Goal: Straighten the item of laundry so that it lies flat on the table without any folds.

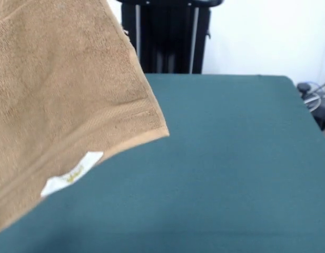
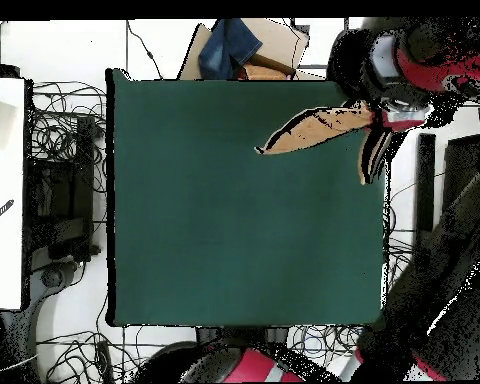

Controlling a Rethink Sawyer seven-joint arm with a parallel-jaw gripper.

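The item of laundry [image 1: 62, 100], a light orange-tan terry towel, hangs in the air and fills the upper left of the front view. Its bordered lower edge slants down to the left, and a white label [image 1: 71, 174] with a yellow mark shows there. From overhead the towel [image 2: 314, 128] appears as a thin tilted strip above the far right corner of the green table [image 2: 234, 220]. It is lifted clear of the cloth surface [image 1: 230, 158]. My gripper [image 2: 392, 118] sits at the strip's right end, shut on the towel. The front view does not show the gripper.
A cardboard box with blue cloth [image 2: 246, 48] lies beyond the table's top edge in the overhead view. A white desk [image 2: 4, 190] and tangled cables [image 2: 59, 150] are at the left. Cables [image 1: 311, 95] also lie off the table's right corner in the front view.
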